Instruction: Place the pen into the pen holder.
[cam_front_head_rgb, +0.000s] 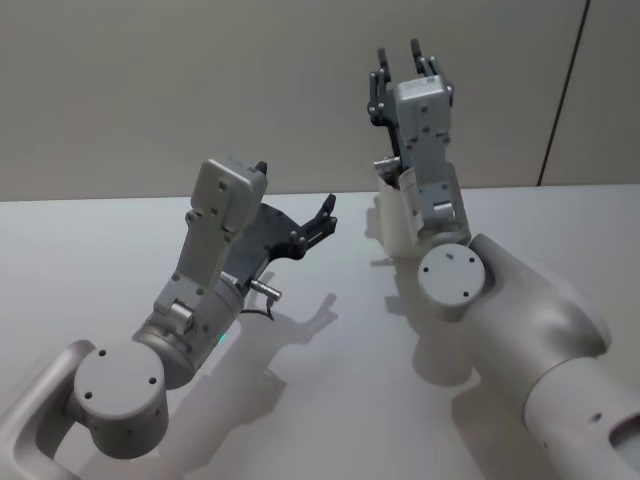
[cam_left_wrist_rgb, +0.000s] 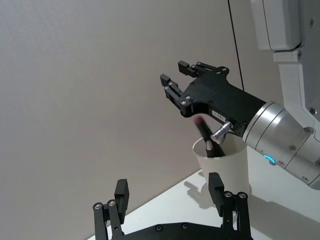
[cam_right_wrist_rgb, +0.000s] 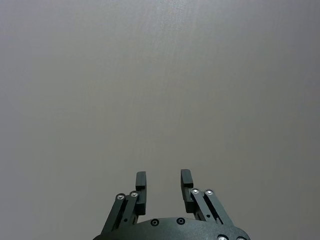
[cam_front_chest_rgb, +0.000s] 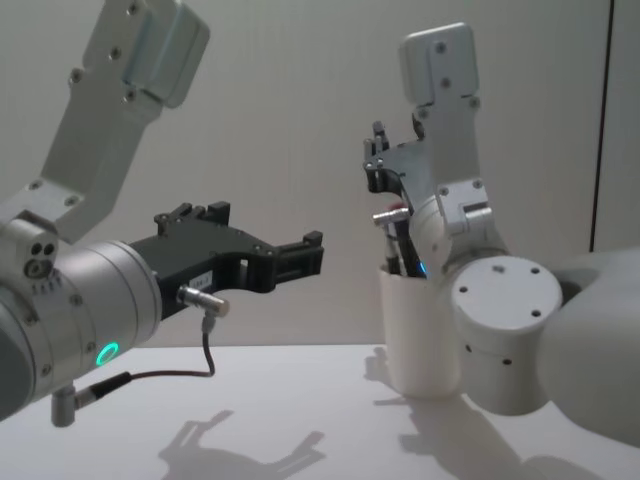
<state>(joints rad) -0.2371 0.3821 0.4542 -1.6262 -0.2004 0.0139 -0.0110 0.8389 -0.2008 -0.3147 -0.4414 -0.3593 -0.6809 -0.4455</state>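
From the head view, I see my right gripper (cam_front_head_rgb: 398, 62) raised above the table (cam_front_head_rgb: 330, 400), fingers spread and holding nothing; my left gripper (cam_front_head_rgb: 295, 205) hovers nearby, also spread.

The left wrist view shows the dark pen with a red end (cam_left_wrist_rgb: 206, 136) leaning inside the plain white tapered paper cup (cam_left_wrist_rgb: 225, 167), just under the right gripper.

The right wrist view faces bare wall.

From the chest view, the pen rests in the cup (cam_front_chest_rgb: 418, 330). I judge the placing done; I'd lift the right arm straight up, avoiding the rim.
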